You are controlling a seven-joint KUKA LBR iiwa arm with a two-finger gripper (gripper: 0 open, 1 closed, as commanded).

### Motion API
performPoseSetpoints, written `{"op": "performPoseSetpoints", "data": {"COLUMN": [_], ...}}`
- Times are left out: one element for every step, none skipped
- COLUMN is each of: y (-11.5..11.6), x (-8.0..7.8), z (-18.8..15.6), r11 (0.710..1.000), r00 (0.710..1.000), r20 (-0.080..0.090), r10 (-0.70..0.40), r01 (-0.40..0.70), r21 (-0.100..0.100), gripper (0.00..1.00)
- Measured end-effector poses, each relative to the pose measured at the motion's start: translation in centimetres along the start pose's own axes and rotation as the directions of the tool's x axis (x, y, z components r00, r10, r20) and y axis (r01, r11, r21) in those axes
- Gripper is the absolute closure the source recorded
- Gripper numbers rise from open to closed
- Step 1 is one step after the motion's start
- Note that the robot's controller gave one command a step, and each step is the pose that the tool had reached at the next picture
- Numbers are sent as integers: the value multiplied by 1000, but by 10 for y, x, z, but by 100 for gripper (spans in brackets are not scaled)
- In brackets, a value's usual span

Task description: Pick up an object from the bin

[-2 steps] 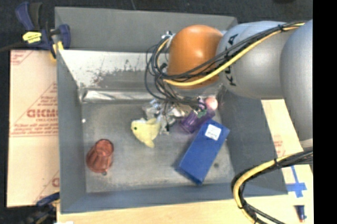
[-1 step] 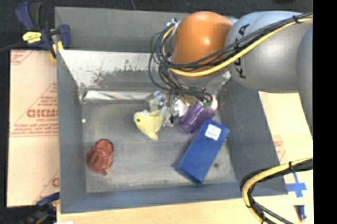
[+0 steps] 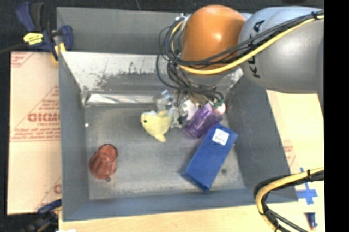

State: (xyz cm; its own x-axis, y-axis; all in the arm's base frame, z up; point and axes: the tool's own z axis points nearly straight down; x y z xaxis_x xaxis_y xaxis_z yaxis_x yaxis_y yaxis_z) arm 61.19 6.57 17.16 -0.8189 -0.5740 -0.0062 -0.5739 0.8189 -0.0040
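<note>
A grey metal bin point(image 3: 72, 116) seen from above, with four loose things on its floor, three of them close together. At about 8 o'clock, near the left wall, lies a small dark red cup-shaped thing point(image 3: 103, 161) on its side, alone. Near the bin's middle lies a pale yellow soft lumpy thing point(image 3: 155, 124). Just at its 2 o'clock edge is the robot's gripper point(image 3: 175, 109), a cluster of pale metal parts low over the floor and close against the yellow thing; whether the gripper is open or closed cannot be told, nor whether it grips anything. Just beside the gripper at 3 o'clock lies a translucent purple bottle point(image 3: 203, 119), tilted. Below that, at about 5 o'clock, lies a blue rectangular box point(image 3: 209, 159) with a white label, its upper end touching the bottle. Above the gripper sits the wrist's rounded orange cover point(image 3: 212, 31), looped with black and yellow cables point(image 3: 173, 64), and the grey arm point(image 3: 286, 56) reaches in from 2 o'clock
</note>
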Motion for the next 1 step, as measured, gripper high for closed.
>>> {"op": "performPoseSetpoints", "data": {"y": [-1], "x": [0], "z": [-20], "r11": [1000], "r00": [1000], "r20": [3], "r10": [4], "r01": [-4], "r21": [1], "gripper": [100]}}
